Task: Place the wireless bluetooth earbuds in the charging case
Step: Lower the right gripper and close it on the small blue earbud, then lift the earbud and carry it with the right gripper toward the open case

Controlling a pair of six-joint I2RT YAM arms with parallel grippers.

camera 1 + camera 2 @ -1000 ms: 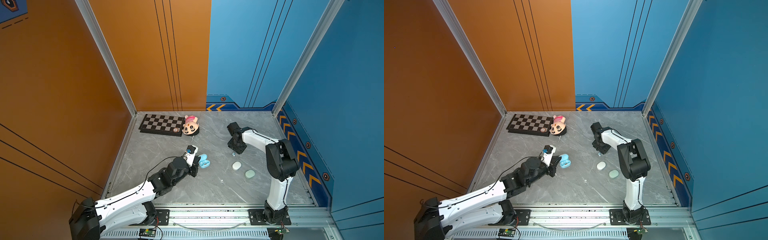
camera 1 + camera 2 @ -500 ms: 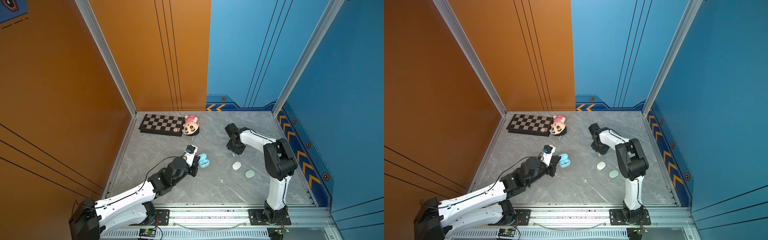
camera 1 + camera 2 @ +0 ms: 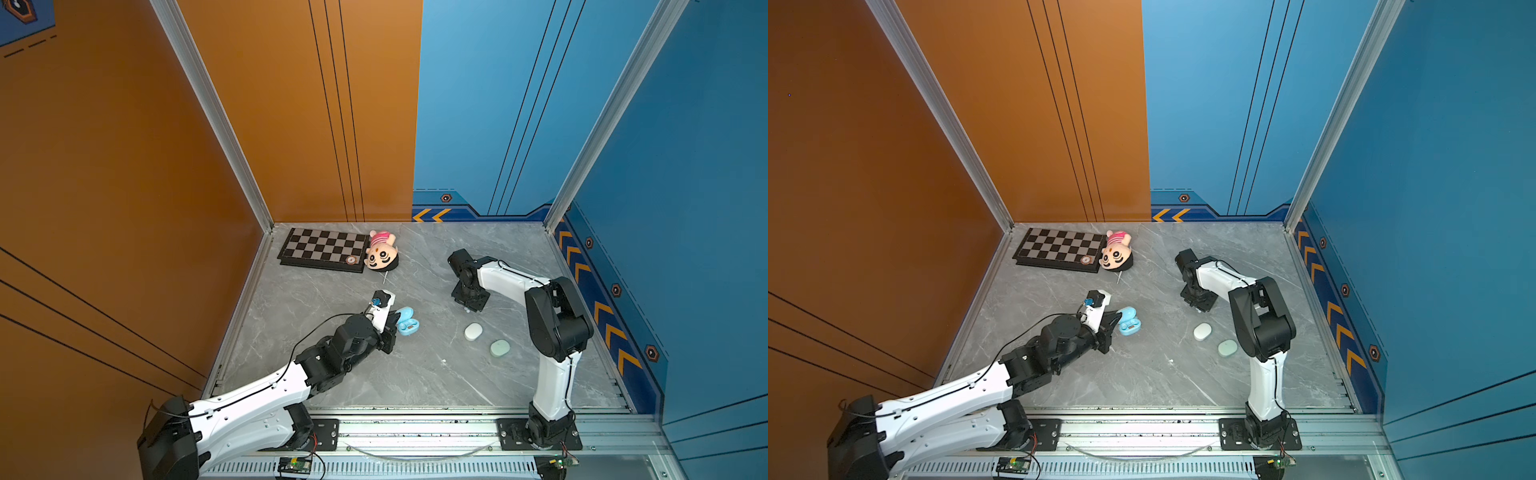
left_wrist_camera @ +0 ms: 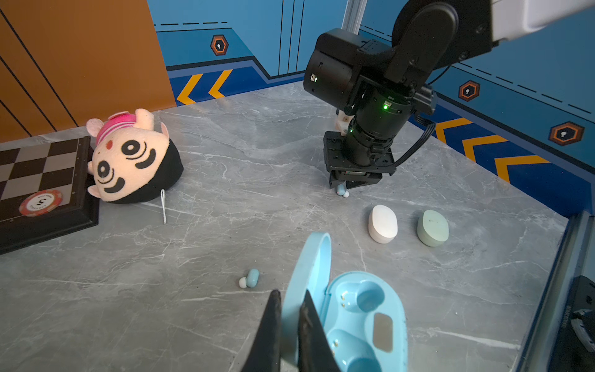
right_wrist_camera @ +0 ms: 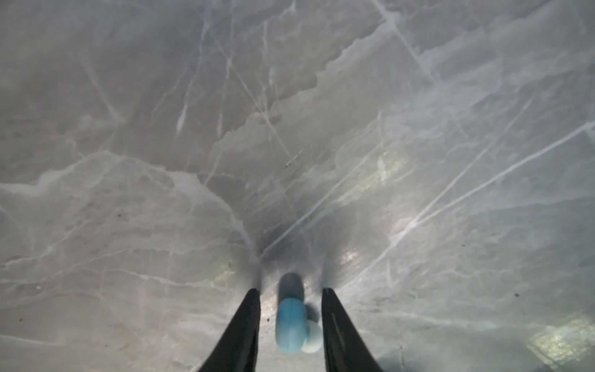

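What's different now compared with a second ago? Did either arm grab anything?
The right gripper shifted slightly left in the top views and narrowed its jaws around the blue earbud on the table; gaps remain, so nothing is gripped yet. Unchanged: the left gripper stays clamped on the lid of the open blue case, and the white case and mint case lie where they were.

table point(image 3: 415, 374) grey marble, white veins. chessboard point(image 3: 322, 247) at left of centre: black/grey checks, red-white chip point(image 4: 41, 202) on it. plush doll point(image 3: 380, 253): peach face, pink striped shirt, black hair. open case point(image 3: 407, 324) pale blue; white case point(image 3: 473, 331), mint case point(image 3: 499, 348) at its right. earbud point(image 5: 291, 325) pale blue, whitish tip.
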